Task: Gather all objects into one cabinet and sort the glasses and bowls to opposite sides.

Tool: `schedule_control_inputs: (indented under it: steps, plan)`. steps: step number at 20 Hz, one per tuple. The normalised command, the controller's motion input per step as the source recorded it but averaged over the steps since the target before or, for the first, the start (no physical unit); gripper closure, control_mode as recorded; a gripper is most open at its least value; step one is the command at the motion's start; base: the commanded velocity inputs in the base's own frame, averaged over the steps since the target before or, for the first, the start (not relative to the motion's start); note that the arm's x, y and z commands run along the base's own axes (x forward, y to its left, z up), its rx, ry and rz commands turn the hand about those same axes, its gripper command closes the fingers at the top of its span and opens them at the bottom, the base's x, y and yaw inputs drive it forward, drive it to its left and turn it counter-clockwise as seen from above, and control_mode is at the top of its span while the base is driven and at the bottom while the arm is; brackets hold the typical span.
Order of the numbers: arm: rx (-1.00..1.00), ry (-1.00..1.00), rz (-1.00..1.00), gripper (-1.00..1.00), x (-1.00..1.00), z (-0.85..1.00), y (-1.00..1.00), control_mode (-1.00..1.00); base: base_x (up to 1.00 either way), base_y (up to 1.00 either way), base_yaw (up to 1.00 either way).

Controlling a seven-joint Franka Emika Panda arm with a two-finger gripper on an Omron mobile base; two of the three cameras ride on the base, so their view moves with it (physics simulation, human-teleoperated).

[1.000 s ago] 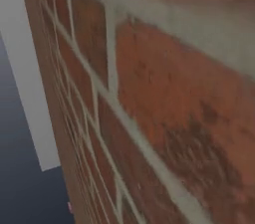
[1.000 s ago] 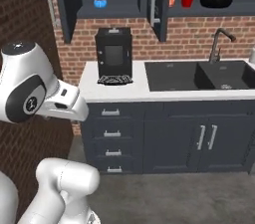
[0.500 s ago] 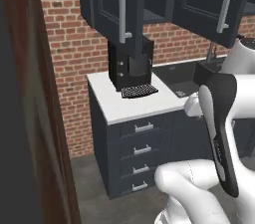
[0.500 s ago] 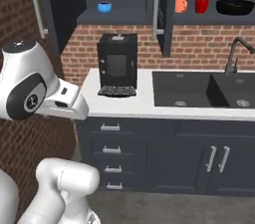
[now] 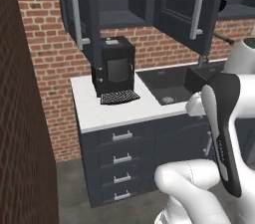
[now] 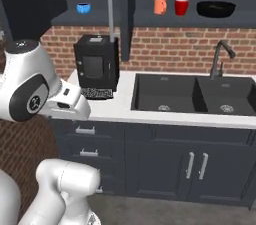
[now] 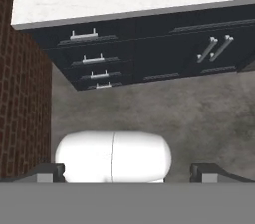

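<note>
Glossy wide black bowl (image 6: pixel 216 9) — matte charcoal shelf (image 6: pixel 200 18), red brick below

Base swung round — brick wall (image 5: pixel 25 118) aside, coffee machine (image 6: pixel 97 62) nearer

On the cabinet shelf (image 6: pixel 150 18) are set, left to right, blue vessel (image 6: pixel 83 8), mug (image 6: pixel 160 5), cup (image 6: pixel 181 7), bowl (image 6: pixel 216 9) — above the worktop (image 6: pixel 120 109), where the coffee machine (image 6: pixel 96 63) is placed left of the sink (image 6: pixel 195 94).

The squat blue vessel (image 6: pixel 83 8) is too small to tell bowl from cup.
</note>
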Motion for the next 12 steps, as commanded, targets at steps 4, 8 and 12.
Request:
schedule_control_inputs:
  steps: [4, 8, 12]
  plan:
    - [0.00, 0.00, 0.00, -1.00, 0.00, 0.00, 0.00, 1.00, 0.59, 0.00, 0.14]
    - [0.00, 0.00, 0.00, -1.00, 0.00, 0.00, 0.00, 1.00, 0.50, 0.01, 0.13]
    - [0.00, 0.00, 0.00, -1.00, 0.00, 0.00, 0.00, 1.00, 0.41, 0.07, 0.17]
